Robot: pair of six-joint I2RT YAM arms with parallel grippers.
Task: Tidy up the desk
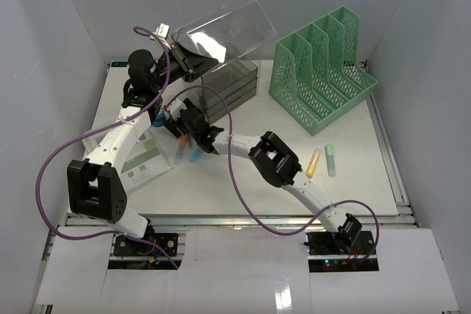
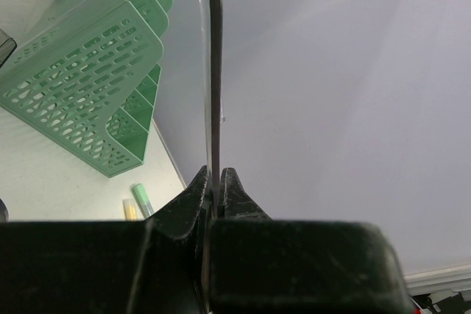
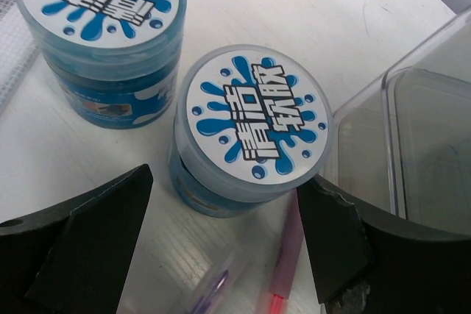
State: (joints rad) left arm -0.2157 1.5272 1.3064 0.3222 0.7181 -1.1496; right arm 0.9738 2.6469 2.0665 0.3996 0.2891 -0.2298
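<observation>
On the white desk (image 1: 243, 185) stand two blue jars with white splash-print lids, the nearer jar (image 3: 250, 130) and the farther jar (image 3: 103, 31). My right gripper (image 3: 221, 207) hangs open over them, and the nearer jar lies just ahead of the gap between its fingers (image 3: 96, 237). From above, the right gripper (image 1: 188, 121) hides most of both jars. My left gripper (image 1: 185, 60) is shut on the thin wall of a clear plastic drawer (image 1: 224, 31), held tilted above the smoky drawer box (image 1: 234, 84). In the left wrist view the left gripper (image 2: 215, 182) pinches that drawer wall (image 2: 213, 71).
A green mesh file rack (image 1: 320, 68) stands at the back right. A yellow highlighter (image 1: 314, 162) and a green highlighter (image 1: 330, 159) lie on the right. A pink pen (image 3: 285, 266) and a clear purple pen (image 3: 213, 292) lie under my right gripper. Printed paper (image 1: 140, 161) lies on the left.
</observation>
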